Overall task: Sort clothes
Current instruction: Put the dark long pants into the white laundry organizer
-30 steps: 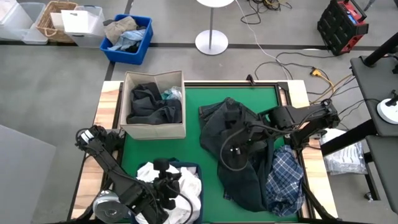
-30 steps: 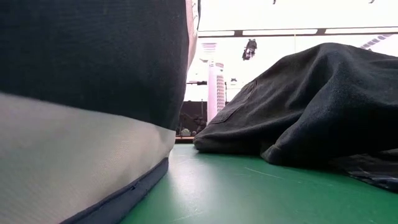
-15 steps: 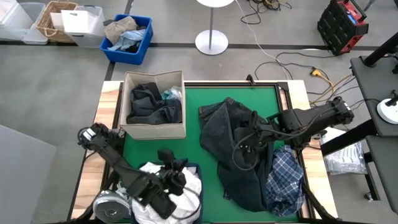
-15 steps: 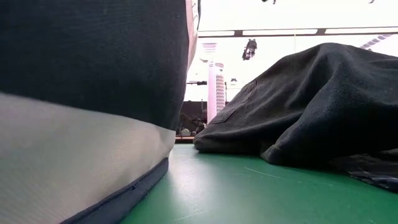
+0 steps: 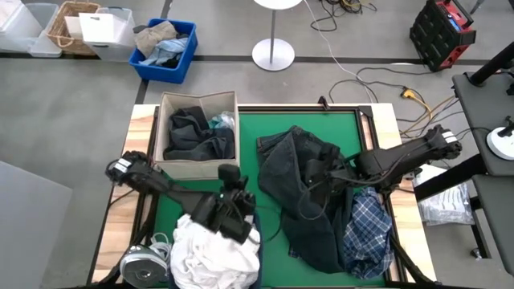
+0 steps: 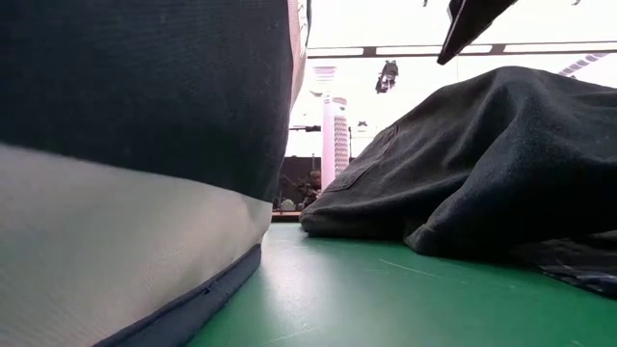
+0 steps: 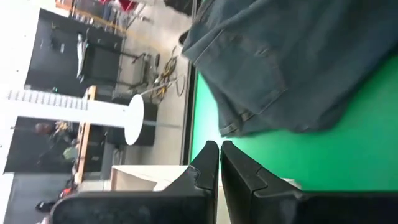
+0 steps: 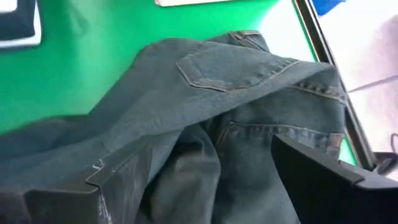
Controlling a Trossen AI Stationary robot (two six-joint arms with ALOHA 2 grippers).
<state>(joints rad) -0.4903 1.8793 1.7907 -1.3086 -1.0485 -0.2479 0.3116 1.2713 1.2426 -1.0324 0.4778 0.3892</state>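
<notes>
Beside the beige fabric bin (image 5: pixel 200 133), the left gripper (image 5: pixel 235 210) hovers with jaws pressed together, empty. Over the dark denim jeans (image 5: pixel 305 197) nearby, the right gripper (image 5: pixel 315 172) has jaws spread; it should close on one layer only.

Dark jeans (image 8: pixel 236 118) with a back pocket showing lie crumpled on the green mat (image 8: pixel 93 50), the right gripper's fingers (image 8: pixel 124 180) spread wide above them.
</notes>
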